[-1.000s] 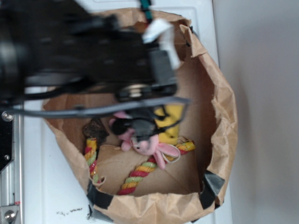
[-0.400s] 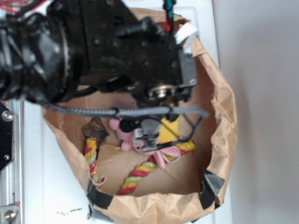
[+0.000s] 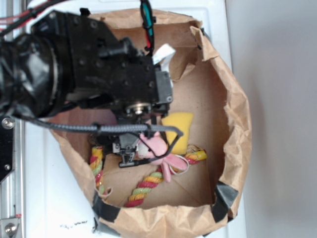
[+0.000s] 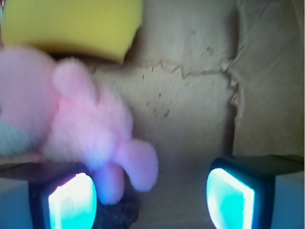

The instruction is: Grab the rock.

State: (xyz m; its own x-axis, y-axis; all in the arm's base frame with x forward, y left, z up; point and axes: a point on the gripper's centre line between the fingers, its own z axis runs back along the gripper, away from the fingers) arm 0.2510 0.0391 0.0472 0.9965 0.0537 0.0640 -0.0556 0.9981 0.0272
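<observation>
The rock [image 4: 119, 214] shows only in the wrist view, as a dark rough lump at the bottom edge. It lies just inside my left fingertip, partly under the pink plush bunny's [image 4: 81, 124] foot. My gripper [image 4: 152, 200] is open, its glowing pads wide apart with bare bag floor between them. In the exterior view my gripper [image 3: 130, 151] hangs low inside the paper bag [image 3: 233, 114], just left of the pink plush bunny [image 3: 156, 146]. There the arm hides the rock.
A yellow sponge-like block [image 3: 178, 129] lies behind the bunny, also at the top left of the wrist view as the yellow block [image 4: 71, 24]. A red-yellow-green rope toy [image 3: 146, 186] curves across the bag floor. The bag walls rise all round.
The arm has swung left and come down into the bag. My gripper went from above the bunny and yellow block to the bunny's left side, and the arm now covers the rock in the exterior view.
</observation>
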